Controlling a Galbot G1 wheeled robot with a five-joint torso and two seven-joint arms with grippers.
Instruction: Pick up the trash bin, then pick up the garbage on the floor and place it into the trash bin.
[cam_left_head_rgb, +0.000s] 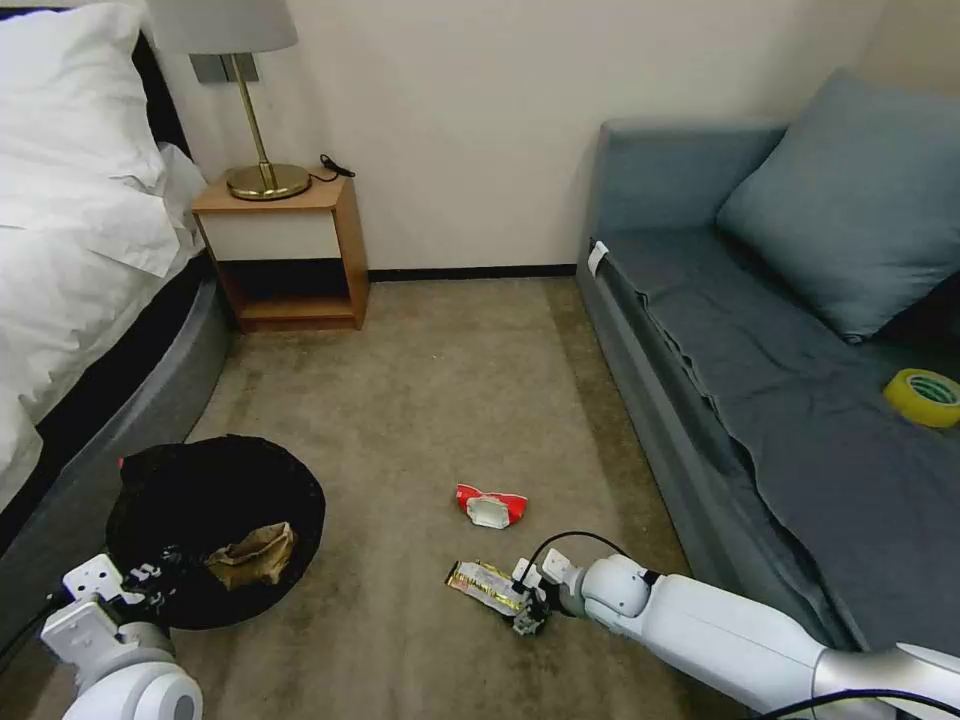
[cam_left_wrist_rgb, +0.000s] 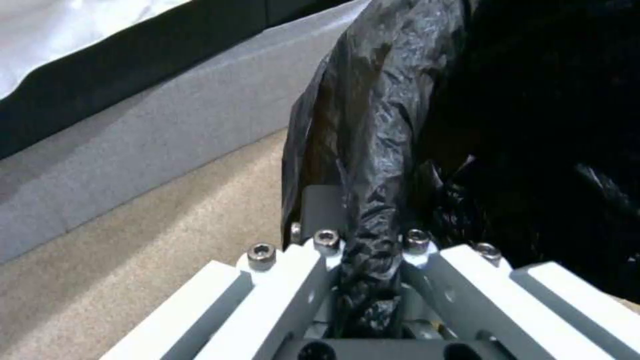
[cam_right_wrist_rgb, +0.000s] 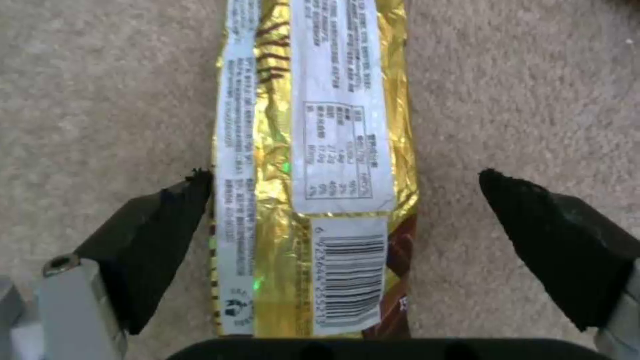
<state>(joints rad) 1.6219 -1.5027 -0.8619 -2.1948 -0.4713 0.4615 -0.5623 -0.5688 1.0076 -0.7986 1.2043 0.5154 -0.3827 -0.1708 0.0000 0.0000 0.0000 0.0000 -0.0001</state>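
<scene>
Gold wrapper between spread right tool fingers, left tool clamping trash bin liner, bin wall hidden.

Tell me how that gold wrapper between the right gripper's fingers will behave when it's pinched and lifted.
The gold wrapper lies flat and creased on the carpet, so it is probably very light and floppy, and would droop from the right gripper once lifted. Its shiny foil may be slippery. Lying so flat, it could be hard to get under.

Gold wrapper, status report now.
Right pincer open, straddling the gold wrapper on the carpet. Left pincer shut on the trash bin rim; brown paper bag inside. Red-and-white packet lies nearby, not obstructing.
</scene>
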